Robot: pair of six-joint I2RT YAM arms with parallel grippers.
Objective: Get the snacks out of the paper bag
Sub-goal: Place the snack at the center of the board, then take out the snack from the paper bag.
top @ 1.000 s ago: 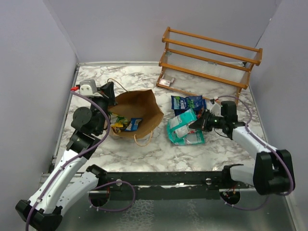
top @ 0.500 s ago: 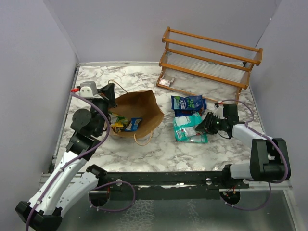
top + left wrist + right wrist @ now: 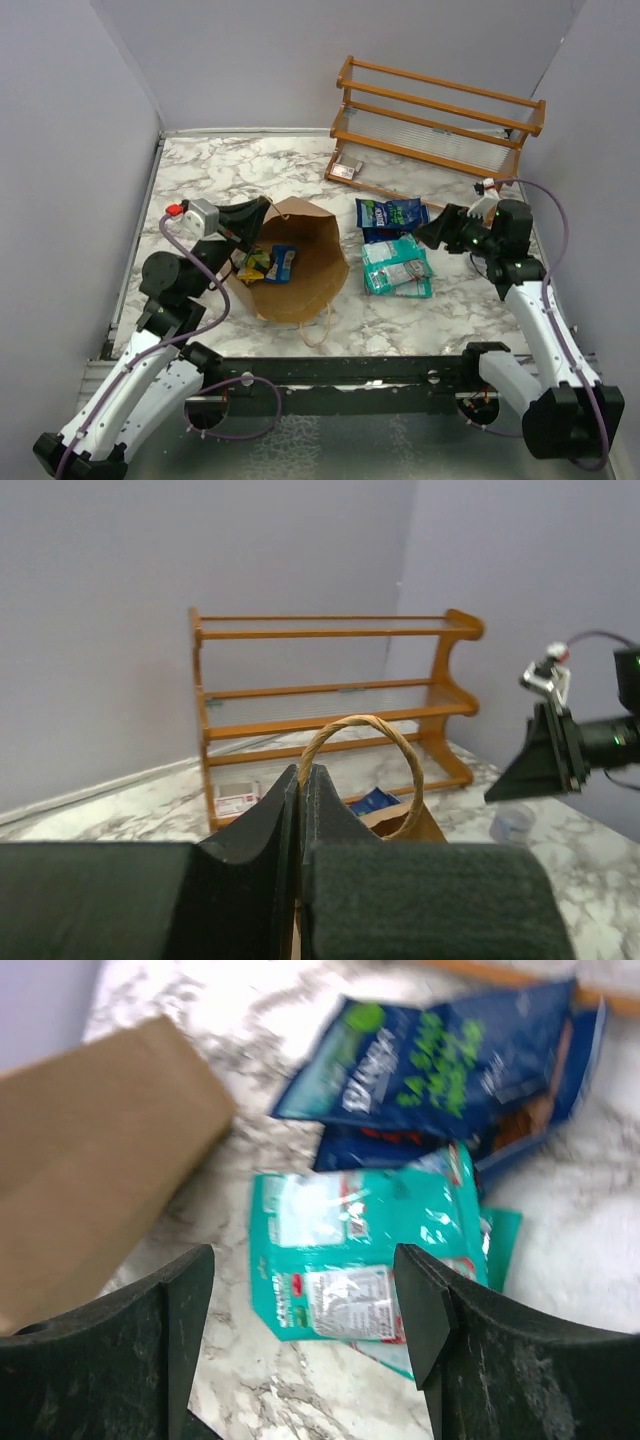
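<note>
The brown paper bag (image 3: 305, 275) lies on the marble table with its mouth facing me. My left gripper (image 3: 262, 208) (image 3: 301, 772) is shut on its twisted loop handle (image 3: 362, 719) at the upper rim. Yellow and blue snacks (image 3: 271, 264) show inside the mouth. Blue packets (image 3: 390, 213) (image 3: 440, 1070) and teal packets (image 3: 397, 268) (image 3: 370, 1250) lie flat on the table to the right of the bag (image 3: 90, 1130). My right gripper (image 3: 432, 233) (image 3: 310, 1290) hovers open above the teal packets with nothing between its fingers.
A wooden rack (image 3: 440, 115) (image 3: 330, 690) stands at the back right, with a small pale box (image 3: 346, 170) (image 3: 237, 802) at its left foot. A clear cup (image 3: 512, 823) sits near the right arm. Grey walls close the table on three sides.
The right gripper opened, left the teal packet flat on the table, then rose and drew back to the right. The left gripper moved right with the handle, and the bag shifted nearer.
</note>
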